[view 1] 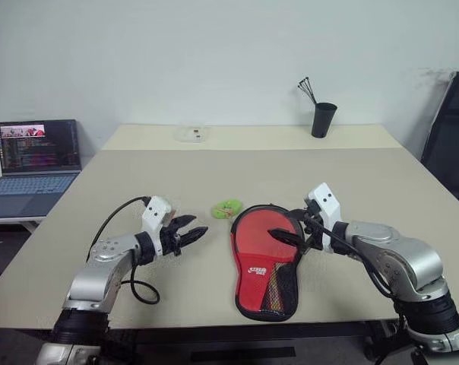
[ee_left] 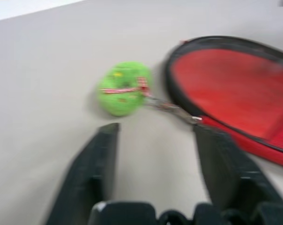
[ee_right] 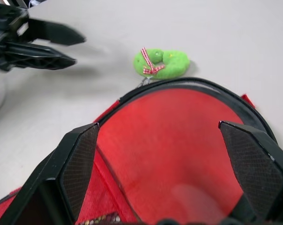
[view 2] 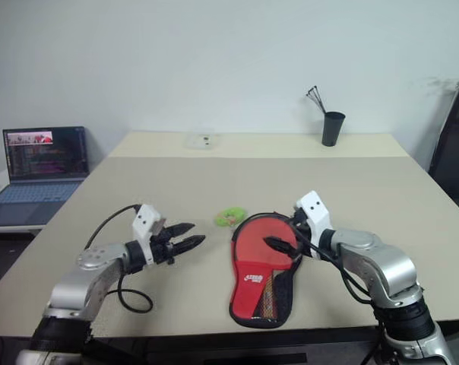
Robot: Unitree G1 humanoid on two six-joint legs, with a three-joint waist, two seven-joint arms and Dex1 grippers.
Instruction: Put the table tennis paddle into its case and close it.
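One red case point(view 1: 264, 262), one green charm point(view 1: 228, 207), one black cup point(view 1: 323, 119) of sticks, one laptop point(view 1: 33, 166), two claws: left point(view 1: 190, 232), right point(view 1: 286, 234).

Beige table point(view 1: 214, 167): red case point(view 1: 265, 262) near front edge, green charm point(view 1: 228, 207) just beside it; black cup point(view 1: 323, 119) and clear object point(view 1: 192, 134) at far edge.

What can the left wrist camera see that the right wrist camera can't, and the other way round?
Left wrist view's extra: the whole metal clip running from the green charm to the case, between the open left tool's own fingers.
Right wrist view's extra: the open right tool above the case's red face, and the left tool seen from outside.
Shared: the charm, the case and the beige table.
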